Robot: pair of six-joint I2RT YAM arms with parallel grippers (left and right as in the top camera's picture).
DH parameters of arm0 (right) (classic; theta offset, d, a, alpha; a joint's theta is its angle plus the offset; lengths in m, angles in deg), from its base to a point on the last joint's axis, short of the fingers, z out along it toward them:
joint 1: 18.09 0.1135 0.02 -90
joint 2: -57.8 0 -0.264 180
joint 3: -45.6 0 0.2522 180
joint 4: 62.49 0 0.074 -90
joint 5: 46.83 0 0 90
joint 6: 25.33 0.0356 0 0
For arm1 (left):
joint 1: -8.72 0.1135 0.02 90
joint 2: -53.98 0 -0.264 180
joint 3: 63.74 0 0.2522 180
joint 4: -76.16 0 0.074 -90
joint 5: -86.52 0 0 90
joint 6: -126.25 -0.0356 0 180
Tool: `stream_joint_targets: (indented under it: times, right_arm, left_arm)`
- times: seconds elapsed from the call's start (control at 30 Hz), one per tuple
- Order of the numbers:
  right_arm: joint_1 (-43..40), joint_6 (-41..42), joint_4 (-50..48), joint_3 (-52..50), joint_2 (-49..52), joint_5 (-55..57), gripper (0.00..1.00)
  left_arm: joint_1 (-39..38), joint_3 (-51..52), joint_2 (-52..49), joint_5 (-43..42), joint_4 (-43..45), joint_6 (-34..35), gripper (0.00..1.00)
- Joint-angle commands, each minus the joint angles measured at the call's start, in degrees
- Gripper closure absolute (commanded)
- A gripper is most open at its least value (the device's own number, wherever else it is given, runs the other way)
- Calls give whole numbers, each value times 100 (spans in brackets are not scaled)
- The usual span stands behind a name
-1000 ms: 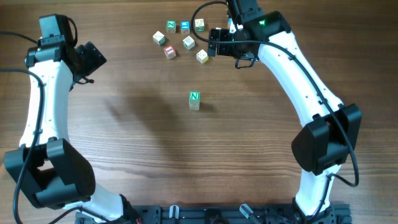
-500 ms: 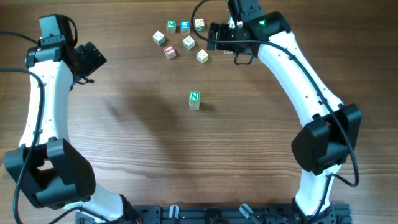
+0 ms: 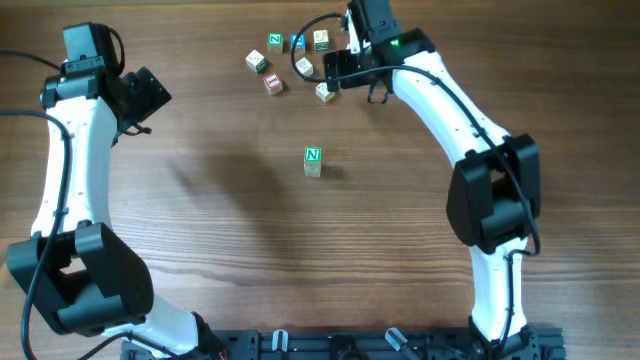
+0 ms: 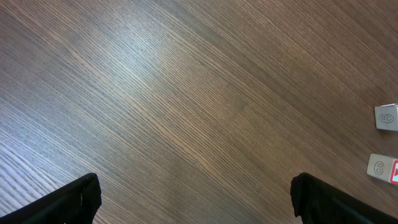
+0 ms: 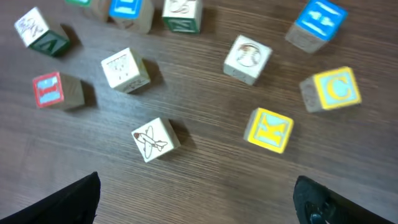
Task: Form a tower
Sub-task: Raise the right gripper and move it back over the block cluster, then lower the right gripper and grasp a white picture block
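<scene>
Left gripper: your left gripper (image 4: 194,186) hangs over bare wood at the left side of the surface (image 3: 220,230). Its jaws are spread wide with nothing between them.
Left wrist edge: at the right border of that view you see a pale cube (image 4: 387,116) with an outlined figure. Below it, and apart from it, is a red-faced cube (image 4: 382,168). Both are partly cut off.
Tower: the tower (image 3: 313,160) stands alone near the middle of the surface, well apart from both grippers. Its top face shows a green N. From above you cannot tell how many cubes it holds.
Loose cubes: the loose cubes (image 3: 303,67) lie scattered at the far side of the surface, beyond the tower, none stacked.
Right gripper: your right gripper (image 5: 196,186) hovers over that scatter. Its jaws stand fully apart and grip nothing.
Under the right gripper: the aeroplane cube (image 5: 155,140) lies nearest, a little left of centre. To its right sits the yellow K cube (image 5: 269,129). The yellow C cube (image 5: 333,89) lies further right, with the blue cube (image 5: 317,22) beyond it. None of them touches the fingers.
</scene>
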Motion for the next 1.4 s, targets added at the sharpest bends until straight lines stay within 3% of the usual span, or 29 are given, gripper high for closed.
stream_joint_targets:
  times: [0.0,0.37,0.63,0.8,0.93,1.07,1.27,1.37]
  right_arm:
    - [42,-544,-151,13,101,-212,0]
    - [42,-535,-901,13,190,-214,2]
    - [42,-553,-1130,13,863,-520,3]
    - [46,-686,-1255,13,1213,-992,18]
    - [48,-686,-1233,13,1311,-997,23]
    - [57,-686,-1252,13,1311,-1038,47]
    - [98,-678,-1091,13,1311,-1032,66]
    - [94,-660,-929,15,1307,-1029,69]
  left_arm:
    - [15,-74,107,55,11,-66,0]
    - [15,-74,107,55,11,-66,0]
    - [15,-74,107,55,11,-66,0]
    - [15,-74,107,55,11,-66,0]
    - [15,-74,107,55,11,-68,0]
    - [15,-74,107,55,11,-66,0]
    - [15,-74,107,55,11,-66,0]
    - [15,-74,107,55,11,-66,0]
